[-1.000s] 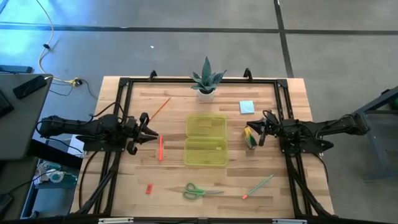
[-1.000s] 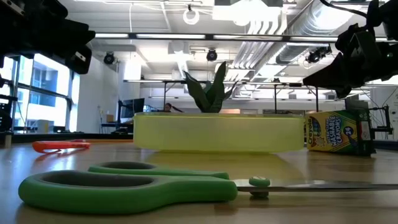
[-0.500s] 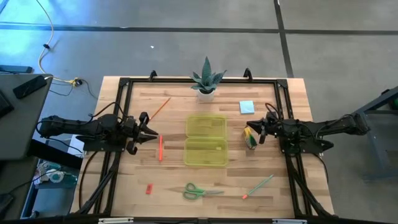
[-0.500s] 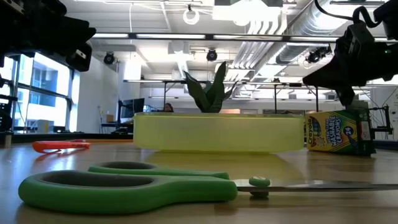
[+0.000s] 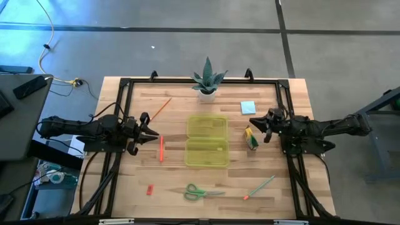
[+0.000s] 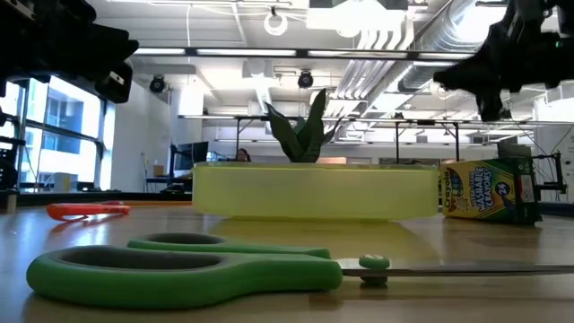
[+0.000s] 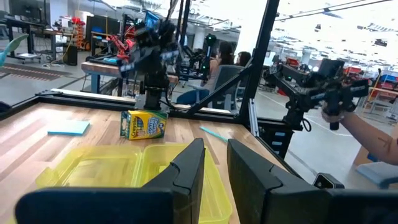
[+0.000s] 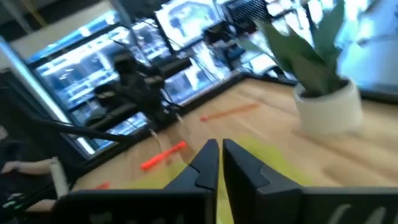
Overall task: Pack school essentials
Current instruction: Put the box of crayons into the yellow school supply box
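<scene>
On the light wooden table, a translucent yellow-green hinged case is seen lying open at the centre, its long axis running twelve to six in the high view. A small yellow-and-green crayon box stands just beside the case at its three o'clock side, upright and apart from the case wall in the low view.

The right gripper is found above the table at the twelve-to-one o'clock side of the crayon box, clear of it; its dark fingers are seen drawn nearly together with only a thin gap, and nothing is held between them. The left gripper is parked at the nine o'clock side of the case, its fingers set narrowly apart and empty.

The remaining items are noted as unpacked: a short red marker just beside the left gripper at its five o'clock, a thin orange pencil toward eleven o'clock, a light-blue square notepad toward one o'clock, green-handled scissors at six o'clock, a thin green pencil toward five o'clock, and a tiny red eraser toward seven o'clock.

The crayon box is judged the item in hand. It lies nearer the right arm, and the case lies from it toward nine o'clock.
</scene>
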`<state>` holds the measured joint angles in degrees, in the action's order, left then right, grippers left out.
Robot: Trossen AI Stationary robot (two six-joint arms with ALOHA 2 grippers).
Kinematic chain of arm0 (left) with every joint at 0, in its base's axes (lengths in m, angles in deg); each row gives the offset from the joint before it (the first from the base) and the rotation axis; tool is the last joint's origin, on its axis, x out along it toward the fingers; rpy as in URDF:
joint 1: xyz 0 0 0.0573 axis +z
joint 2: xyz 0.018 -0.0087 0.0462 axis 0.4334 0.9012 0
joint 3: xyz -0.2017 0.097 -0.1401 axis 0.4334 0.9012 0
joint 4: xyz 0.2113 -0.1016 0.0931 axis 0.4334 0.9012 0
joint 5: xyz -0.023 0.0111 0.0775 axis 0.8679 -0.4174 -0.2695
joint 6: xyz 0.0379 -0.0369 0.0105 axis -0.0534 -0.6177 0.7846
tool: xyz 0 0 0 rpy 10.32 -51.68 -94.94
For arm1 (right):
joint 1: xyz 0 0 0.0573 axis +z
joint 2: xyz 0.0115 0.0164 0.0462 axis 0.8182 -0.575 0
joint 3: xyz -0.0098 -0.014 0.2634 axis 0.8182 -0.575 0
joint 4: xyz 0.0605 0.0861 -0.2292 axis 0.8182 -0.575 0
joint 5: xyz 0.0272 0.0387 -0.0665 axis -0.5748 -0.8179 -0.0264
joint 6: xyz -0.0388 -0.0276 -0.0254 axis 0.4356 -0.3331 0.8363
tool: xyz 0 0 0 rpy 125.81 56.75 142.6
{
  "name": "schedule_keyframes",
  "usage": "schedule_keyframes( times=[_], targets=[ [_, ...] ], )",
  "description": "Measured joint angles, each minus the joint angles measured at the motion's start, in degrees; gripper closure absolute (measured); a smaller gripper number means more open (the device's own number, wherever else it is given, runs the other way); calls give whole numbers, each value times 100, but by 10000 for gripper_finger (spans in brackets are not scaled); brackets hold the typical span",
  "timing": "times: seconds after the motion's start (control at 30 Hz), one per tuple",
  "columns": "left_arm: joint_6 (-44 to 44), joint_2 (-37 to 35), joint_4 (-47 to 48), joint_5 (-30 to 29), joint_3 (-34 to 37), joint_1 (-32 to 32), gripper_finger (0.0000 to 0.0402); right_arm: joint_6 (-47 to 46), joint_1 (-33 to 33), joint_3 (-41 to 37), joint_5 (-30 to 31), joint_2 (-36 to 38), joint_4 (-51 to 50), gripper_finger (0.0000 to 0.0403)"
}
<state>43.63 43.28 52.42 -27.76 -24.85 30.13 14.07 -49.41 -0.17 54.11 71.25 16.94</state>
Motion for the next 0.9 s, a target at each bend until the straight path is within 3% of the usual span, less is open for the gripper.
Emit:
schedule_keyframes(
  times=[0.13, 0.27, 0.53, 0.73, 0.9],
  targets=[
    [0, -1, 2, 0, 0, 2, 339, 387, 0, 644, 83, -134, -653, 331],
    [0, 0, 2, 0, 0, 2, 339, 310, -2, 1496, 461, -438, -1959, 276],
    [195, -1, 4, -103, 0, 2, 339, -1534, -2, 2880, 538, -1470, -4735, 192],
    [207, 0, 4, -409, 0, 2, 339, -2926, -2, 2962, -124, -2349, -5563, 168],
    [424, 0, 74, -345, 0, 2, 339, -3223, -2, 2962, -464, -3070, -5436, 166]
  ],
)
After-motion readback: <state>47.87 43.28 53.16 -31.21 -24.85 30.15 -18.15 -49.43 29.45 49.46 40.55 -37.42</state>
